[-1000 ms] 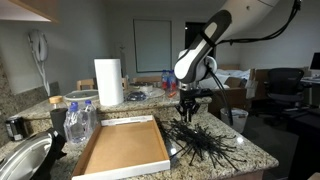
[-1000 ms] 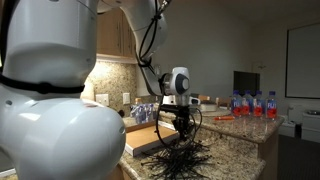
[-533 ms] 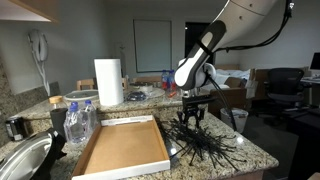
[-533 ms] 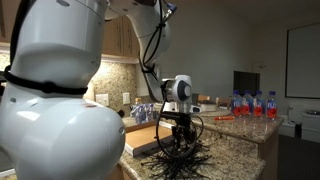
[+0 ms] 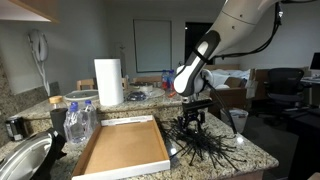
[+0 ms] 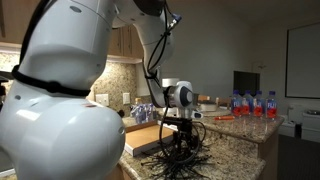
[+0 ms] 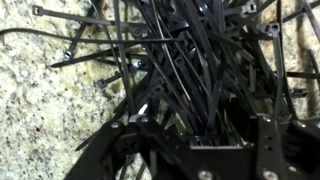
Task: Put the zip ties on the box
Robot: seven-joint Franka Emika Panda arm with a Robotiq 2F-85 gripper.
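Wrist view: the tool [image 7: 200, 128], sunk lower than before, stands with jaws wide among the zip ties [image 7: 170, 60].

Black zip ties [image 5: 205, 148]; brown, white-edged box [image 5: 120, 150]; speckled beige granite counter [image 7: 50, 110].

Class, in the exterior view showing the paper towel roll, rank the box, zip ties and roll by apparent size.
1. Box.
2. Zip ties, a dense tangle spreading nearly as wide.
3. Roll, though it stands farther back, so distance shrinks it.
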